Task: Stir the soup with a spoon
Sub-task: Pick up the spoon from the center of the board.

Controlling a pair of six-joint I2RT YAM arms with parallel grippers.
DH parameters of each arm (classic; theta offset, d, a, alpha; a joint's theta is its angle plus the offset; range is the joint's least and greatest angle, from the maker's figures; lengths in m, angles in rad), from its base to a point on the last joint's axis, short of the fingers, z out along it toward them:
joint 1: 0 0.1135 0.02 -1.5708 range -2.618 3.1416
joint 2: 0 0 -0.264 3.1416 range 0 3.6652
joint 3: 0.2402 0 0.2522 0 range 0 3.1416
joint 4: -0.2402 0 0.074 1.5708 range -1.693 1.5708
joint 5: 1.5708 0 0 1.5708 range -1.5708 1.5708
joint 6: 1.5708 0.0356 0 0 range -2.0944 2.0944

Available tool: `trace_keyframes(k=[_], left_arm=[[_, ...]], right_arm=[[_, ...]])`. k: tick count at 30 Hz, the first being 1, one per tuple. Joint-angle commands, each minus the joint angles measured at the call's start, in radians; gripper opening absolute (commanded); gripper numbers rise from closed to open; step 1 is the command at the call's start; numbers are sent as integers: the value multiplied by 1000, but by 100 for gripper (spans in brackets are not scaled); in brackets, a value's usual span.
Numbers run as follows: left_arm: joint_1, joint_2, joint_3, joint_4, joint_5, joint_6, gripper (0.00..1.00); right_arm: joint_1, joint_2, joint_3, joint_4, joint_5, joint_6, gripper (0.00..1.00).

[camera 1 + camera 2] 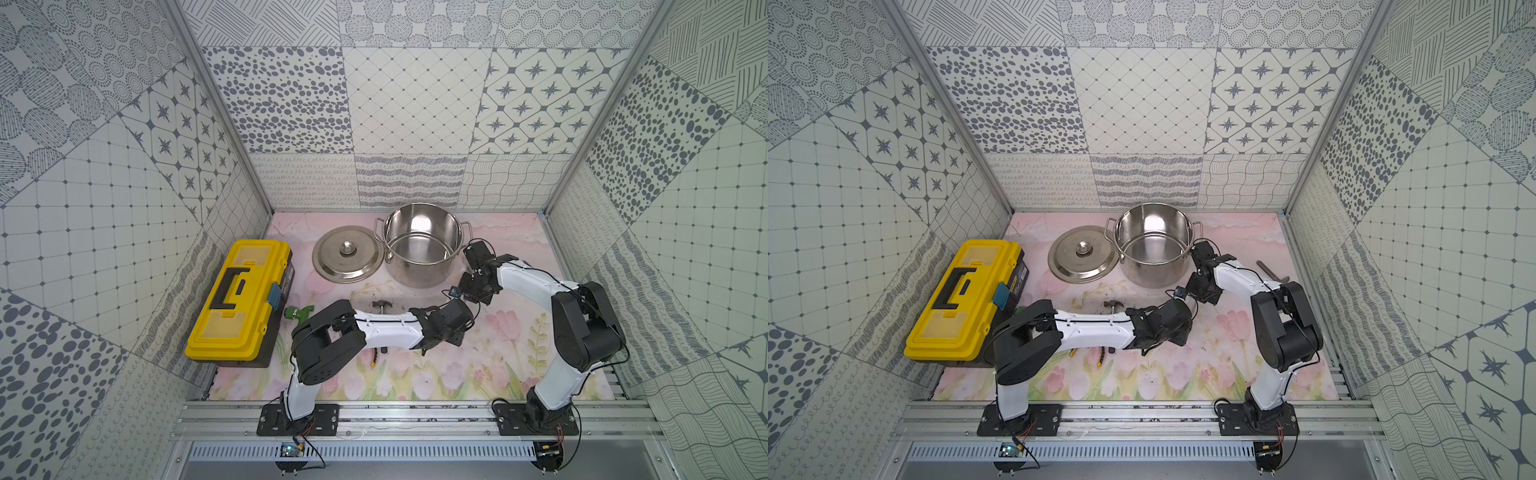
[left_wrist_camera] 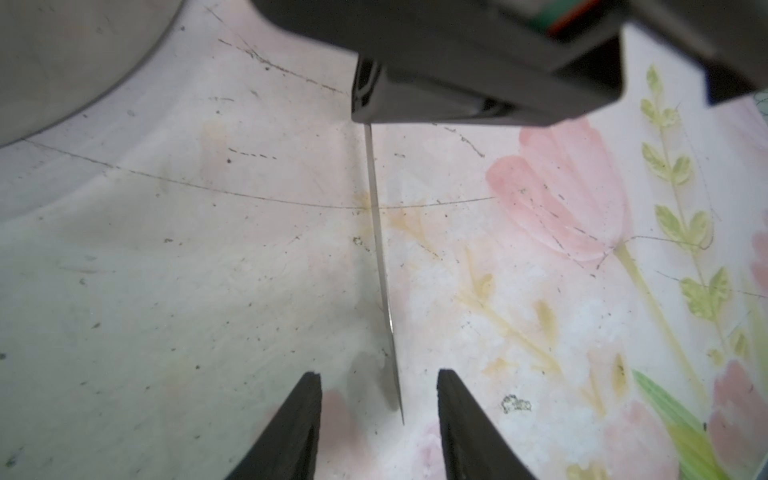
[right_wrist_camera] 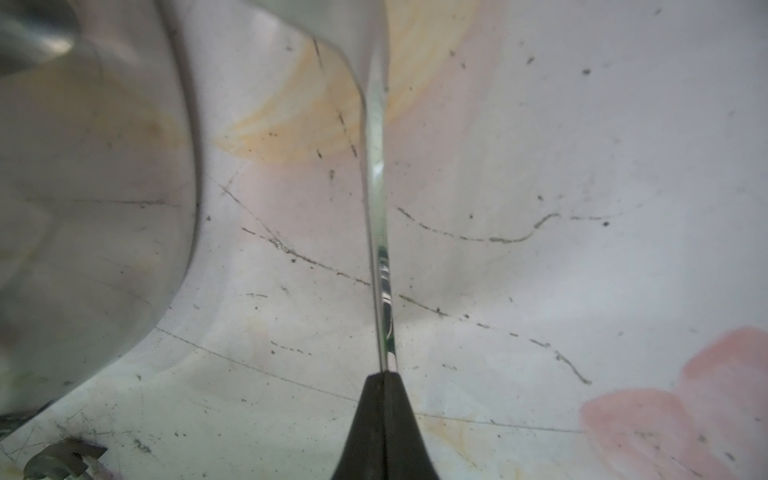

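The soup's vessel, a shiny steel pot (image 1: 419, 272) (image 1: 1154, 272), stands at the back of the mat; no liquid shows inside. The spoon (image 3: 380, 249) is a thin steel handle running out from my right gripper (image 3: 384, 374), which is shut on it beside the pot's wall (image 3: 83, 208). In the left wrist view the spoon's handle (image 2: 380, 249) hangs edge-on from the right gripper above. Its free end reaches between the fingers of my left gripper (image 2: 378, 374), which is open and touches nothing. Both wrists meet just in front of the pot's right side, hiding the spoon in both top views.
The pot's lid (image 1: 347, 253) lies left of the pot. A yellow toolbox (image 1: 239, 299) fills the left side, with a green object (image 1: 299, 313) beside it. A hammer (image 1: 379, 306) lies behind the left forearm. A grey tool (image 1: 1271, 270) lies at the right.
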Motion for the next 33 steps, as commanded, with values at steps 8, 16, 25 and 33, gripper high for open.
trace_keyframes(k=[8, 16, 25, 33], left_arm=[[-15, 70, 23, 63, 27, -92, 41], [-22, 106, 51, 69, 42, -112, 33], [-22, 123, 61, 30, 25, -147, 9], [-23, 67, 46, -20, 24, -98, 0]], right_arm=[[3, 33, -27, -30, -47, 45, 0], [3, 17, -34, -32, -43, 50, 0], [3, -11, -62, -31, -45, 62, 0], [0, -142, -46, -31, -44, 70, 10]])
